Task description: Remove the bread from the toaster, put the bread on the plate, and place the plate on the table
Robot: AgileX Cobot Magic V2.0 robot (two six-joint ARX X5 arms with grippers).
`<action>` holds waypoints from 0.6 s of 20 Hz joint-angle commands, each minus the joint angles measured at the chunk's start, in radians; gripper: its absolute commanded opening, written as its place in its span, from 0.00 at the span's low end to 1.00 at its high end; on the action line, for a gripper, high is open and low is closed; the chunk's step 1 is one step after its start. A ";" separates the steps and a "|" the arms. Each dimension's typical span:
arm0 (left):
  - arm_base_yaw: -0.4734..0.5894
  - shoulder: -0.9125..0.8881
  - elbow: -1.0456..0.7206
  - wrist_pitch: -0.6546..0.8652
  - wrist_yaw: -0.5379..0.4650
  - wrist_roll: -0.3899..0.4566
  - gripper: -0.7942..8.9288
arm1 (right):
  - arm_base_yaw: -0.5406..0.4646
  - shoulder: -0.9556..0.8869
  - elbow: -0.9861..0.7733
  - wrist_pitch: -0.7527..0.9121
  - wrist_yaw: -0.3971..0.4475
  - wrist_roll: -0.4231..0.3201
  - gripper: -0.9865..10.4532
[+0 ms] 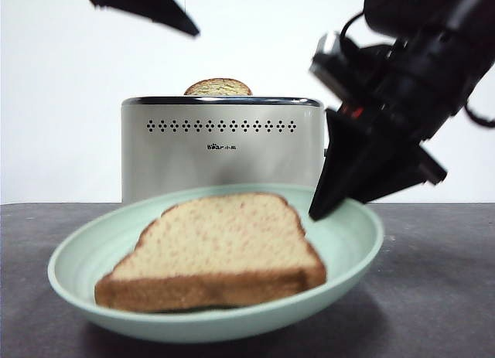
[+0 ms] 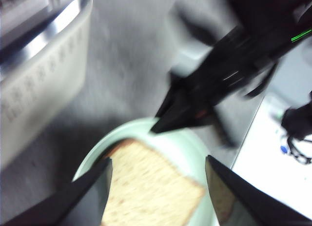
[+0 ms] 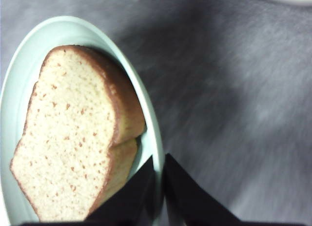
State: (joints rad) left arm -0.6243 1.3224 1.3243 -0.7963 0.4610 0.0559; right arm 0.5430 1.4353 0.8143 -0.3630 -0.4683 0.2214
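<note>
The bread (image 1: 213,250) lies flat in the pale mint-green plate (image 1: 352,234), in front of the cream toaster (image 1: 220,153). My right gripper (image 1: 325,207) comes in from the upper right and is shut on the plate's right rim. The right wrist view shows its jaws (image 3: 158,187) pinching the rim (image 3: 153,143) beside the bread (image 3: 68,133). My left gripper (image 2: 158,187) is open and empty, hovering above the bread (image 2: 151,187) and plate (image 2: 180,143). In the front view it is a black tip (image 1: 147,6) at the top left. The plate is held up off the table (image 1: 433,281).
A second, narrower slice (image 1: 218,87) sticks up from the toaster's slot. The toaster (image 2: 39,89) stands close behind the plate. A white surface with cables (image 2: 273,177) lies beyond the table's edge in the left wrist view.
</note>
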 commanded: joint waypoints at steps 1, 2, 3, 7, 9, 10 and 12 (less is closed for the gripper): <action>-0.006 -0.028 0.034 0.002 -0.010 0.011 0.40 | 0.002 0.068 0.011 0.073 -0.004 0.041 0.09; -0.006 -0.040 0.039 -0.003 -0.018 0.011 0.40 | -0.003 0.089 0.011 0.091 -0.003 0.047 0.09; -0.006 -0.057 0.043 -0.008 -0.021 0.010 0.40 | -0.009 0.112 0.011 0.108 -0.003 0.056 0.09; -0.006 -0.113 0.044 -0.029 -0.021 0.005 0.40 | -0.032 0.179 0.011 0.123 0.039 0.055 0.09; -0.006 -0.139 0.044 -0.044 -0.019 0.003 0.40 | -0.042 0.195 0.011 0.127 0.039 0.052 0.09; -0.006 -0.149 0.044 -0.051 -0.019 0.003 0.40 | -0.043 0.198 0.011 0.127 0.040 0.048 0.09; -0.006 -0.168 0.044 -0.064 -0.019 -0.001 0.40 | -0.044 0.198 0.011 0.127 0.047 0.048 0.13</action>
State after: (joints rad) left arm -0.6243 1.1484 1.3407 -0.8680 0.4427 0.0578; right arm 0.4965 1.6131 0.8143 -0.2424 -0.4358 0.2672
